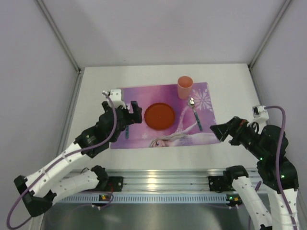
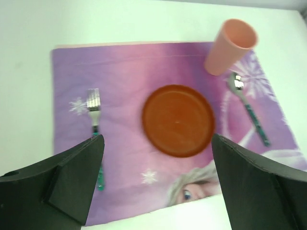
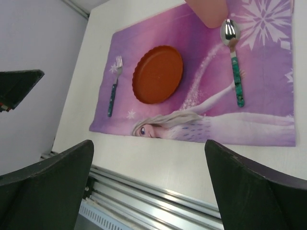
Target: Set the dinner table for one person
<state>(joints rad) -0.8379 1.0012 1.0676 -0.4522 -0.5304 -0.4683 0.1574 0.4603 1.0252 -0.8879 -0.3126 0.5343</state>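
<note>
Fork (image 2: 94, 115) lies left of the plate (image 2: 178, 120) — left gripper (image 2: 157, 139) spread above it. Best lift straight up, clear; right gripper (image 3: 148, 143) gapes, empty.

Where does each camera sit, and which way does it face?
Top external: above and behind the arms, looking down on the dinner table; both arms, left claw and right claw show.
Left wrist: over the placemat's left side, facing the plate; its open fingers show.
Right wrist: beside the placemat's right edge, facing left across it; its open fingers show.
Shared: both wrist views show fork, plate and spoon.
</note>
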